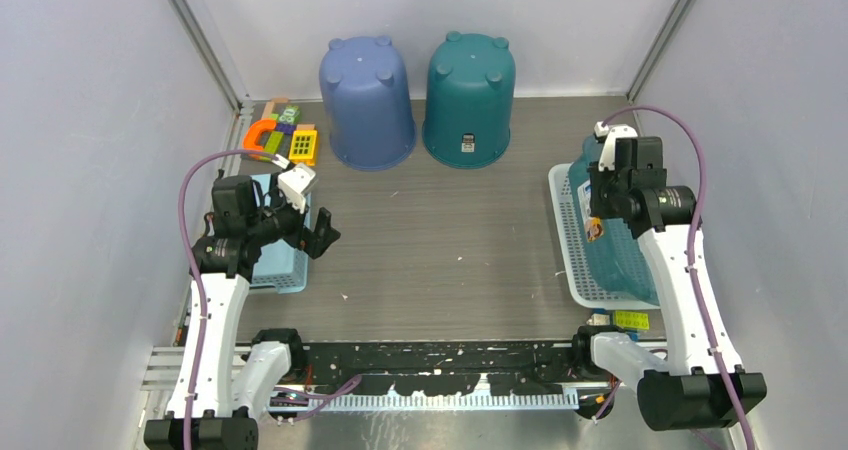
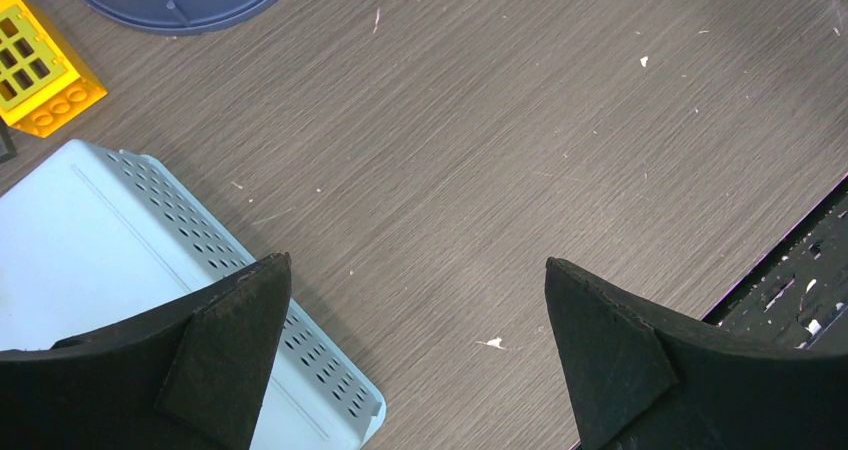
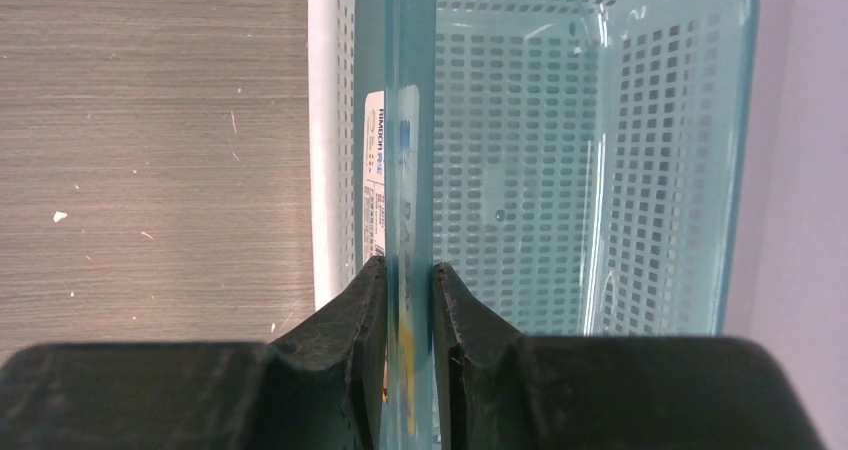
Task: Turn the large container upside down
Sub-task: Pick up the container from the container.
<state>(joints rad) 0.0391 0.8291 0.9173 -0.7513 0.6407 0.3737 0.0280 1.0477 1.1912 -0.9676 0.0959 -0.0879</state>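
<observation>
The large container is a clear teal tub standing in a white perforated tray at the right edge of the table. My right gripper is above its left wall. In the right wrist view the right gripper is shut on that thin left wall, one finger outside and one inside, with the tub's open inside facing the camera. My left gripper is open and empty, well above the table beside a light blue basket. In the left wrist view the left gripper has its jaws wide apart.
Two buckets stand upside down at the back, one purple-blue and one dark teal. Coloured toy bricks lie at the back left; a yellow one shows near the light blue basket. A small green-yellow block lies by the right base.
</observation>
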